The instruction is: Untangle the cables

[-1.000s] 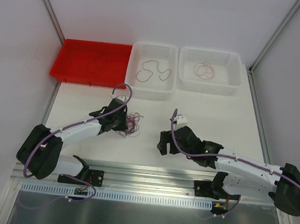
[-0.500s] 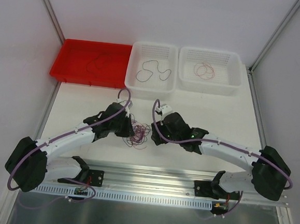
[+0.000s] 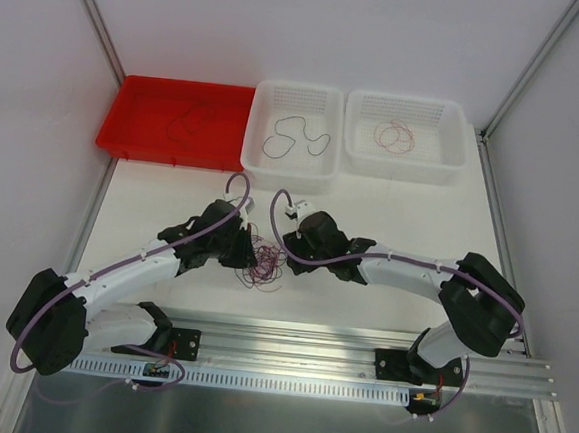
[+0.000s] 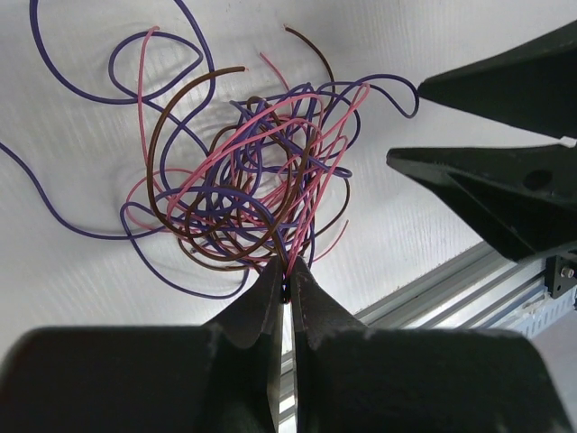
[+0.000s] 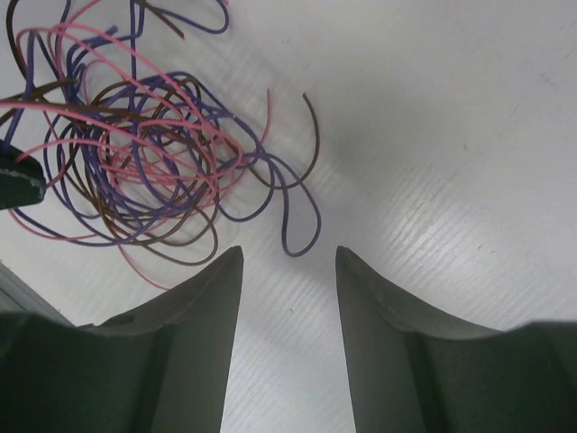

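Observation:
The cables (image 3: 264, 262) lie as a knot of thin pink, purple and brown strands on the white table between both arms. My left gripper (image 3: 247, 253) sits at the knot's left edge. In the left wrist view it (image 4: 287, 271) is shut on a few strands at the near edge of the tangle (image 4: 236, 194). My right gripper (image 3: 285, 246) is at the knot's right side. Its jaws (image 5: 288, 257) stand open and empty, with a purple loop (image 5: 302, 230) just ahead of them and the tangle (image 5: 135, 171) to their left.
At the back stand a red tray (image 3: 135, 136) with a dark strand (image 3: 190, 120), a white basket (image 3: 269, 97) with a black strand (image 3: 296, 137), and a second white basket (image 3: 458, 140) with a red strand (image 3: 396, 137). A metal rail (image 3: 300, 333) runs along the near edge.
My right arm has swung left up to the tangle and its jaws have narrowed. My left gripper has dragged the tangle slightly right and nearer, still shut.

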Robot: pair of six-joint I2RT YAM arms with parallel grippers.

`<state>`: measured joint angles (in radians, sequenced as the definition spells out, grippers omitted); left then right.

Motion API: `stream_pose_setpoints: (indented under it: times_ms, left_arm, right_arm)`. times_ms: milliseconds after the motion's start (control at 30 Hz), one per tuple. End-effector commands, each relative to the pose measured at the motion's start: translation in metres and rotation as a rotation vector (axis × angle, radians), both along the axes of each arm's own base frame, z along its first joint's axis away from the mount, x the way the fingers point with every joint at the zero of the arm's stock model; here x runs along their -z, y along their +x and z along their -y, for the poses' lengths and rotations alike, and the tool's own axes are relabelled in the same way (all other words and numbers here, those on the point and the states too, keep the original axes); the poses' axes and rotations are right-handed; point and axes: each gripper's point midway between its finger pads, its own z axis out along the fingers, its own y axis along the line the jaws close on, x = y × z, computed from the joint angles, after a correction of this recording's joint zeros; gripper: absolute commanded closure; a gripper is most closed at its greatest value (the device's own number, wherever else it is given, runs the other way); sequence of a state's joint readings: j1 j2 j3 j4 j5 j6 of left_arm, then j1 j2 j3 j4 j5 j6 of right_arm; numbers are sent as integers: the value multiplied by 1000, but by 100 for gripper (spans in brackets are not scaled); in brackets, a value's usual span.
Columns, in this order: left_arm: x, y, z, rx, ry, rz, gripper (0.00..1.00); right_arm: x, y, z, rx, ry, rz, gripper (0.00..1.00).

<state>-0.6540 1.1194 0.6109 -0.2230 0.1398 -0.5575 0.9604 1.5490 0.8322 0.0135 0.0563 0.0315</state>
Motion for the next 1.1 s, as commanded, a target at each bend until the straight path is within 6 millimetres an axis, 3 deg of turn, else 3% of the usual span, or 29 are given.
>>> stream_pose_setpoints:
  times_ms: [0, 233, 333, 433, 500, 533, 600, 800, 967, 1000, 1067]
  left_arm:
    - [-3, -9, -1, 35, -7, 1, 100]
    - [-6, -8, -2, 32, -5, 10, 100]
    - [-6, -5, -4, 15, 7, 18, 100]
    - [-2, -3, -10, -14, 31, 18, 100]
    - [2, 1, -17, -51, 65, 29, 100]
    - [4, 2, -21, -66, 86, 30, 100]
    - [8, 9, -32, -112, 136, 38, 100]
    - [21, 15, -68, -239, 248, -17, 100]
    - [24, 15, -83, -285, 271, -27, 100]
    - [24, 16, -85, -292, 273, -26, 100]
    - [23, 16, -87, -295, 275, -24, 100]
  right_arm:
    - [-32, 22, -16, 20, 77, 101, 51]
    - [-29, 22, -31, -22, 86, 72, 52]
    - [-22, 21, -32, -32, 83, 60, 62]
    - [-23, 19, -27, -28, 77, 60, 78]
    - [-23, 16, -16, -12, 61, 66, 93]
    - [-35, 16, -11, -1, 81, 87, 97]
    - [-37, 13, 5, 23, 56, 94, 99]
    - [-93, 11, 63, 110, 73, 188, 99]
    - [-143, 10, 117, 230, 104, 249, 99]
    - [-166, 12, 132, 276, 142, 296, 99]
    - [-187, 8, 154, 325, 167, 332, 99]
